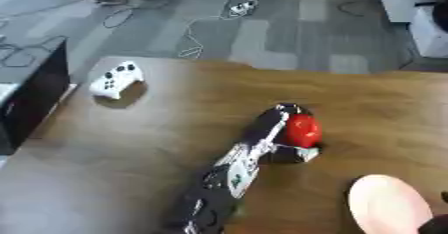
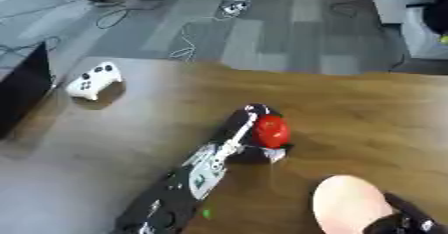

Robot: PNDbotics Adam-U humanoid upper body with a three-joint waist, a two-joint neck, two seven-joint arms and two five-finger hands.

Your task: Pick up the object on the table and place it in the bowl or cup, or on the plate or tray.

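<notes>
A round red object [image 1: 304,129] rests on the brown wooden table [image 1: 175,128] near its middle. My left arm comes up from the bottom edge, and my left hand [image 1: 273,124] lies against the red object's left side, fingers curled over its far side and thumb under its near side. A pale pink plate [image 2: 348,205] lies at the lower right. A bit of my right hand [image 2: 404,221], black, shows at the plate's right rim in the bottom right corner; its grip is hidden.
A white game controller [image 1: 115,79] lies at the table's far left. A black box or screen [image 1: 35,95] stands off the left edge. Beyond the far table edge is grey floor with cables [image 1: 188,43].
</notes>
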